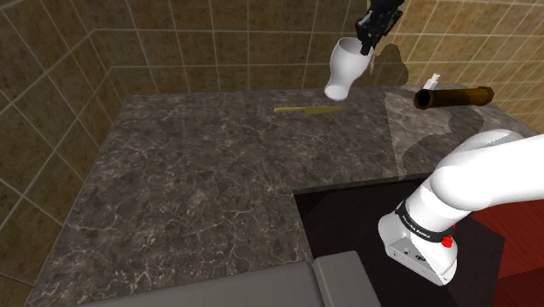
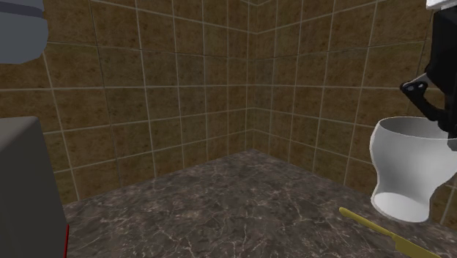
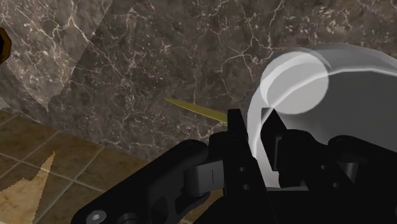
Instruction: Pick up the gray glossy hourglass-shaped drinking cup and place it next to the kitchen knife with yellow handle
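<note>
Hiding knife (image 3: 194, 109) end, end effector (image 3: 254, 125) clasps white cup (image 3: 347, 89) rim

Smooth white arm (image 1: 485, 171) of rounded tubular links, dark joint band (image 1: 417, 221) with small white lettering, red mark (image 1: 449, 242) on the white lower segment, all-black angular tool (image 3: 253, 127), round screw head (image 3: 97, 216) and pale grey slotted insert (image 3: 205, 179) on its body
</note>
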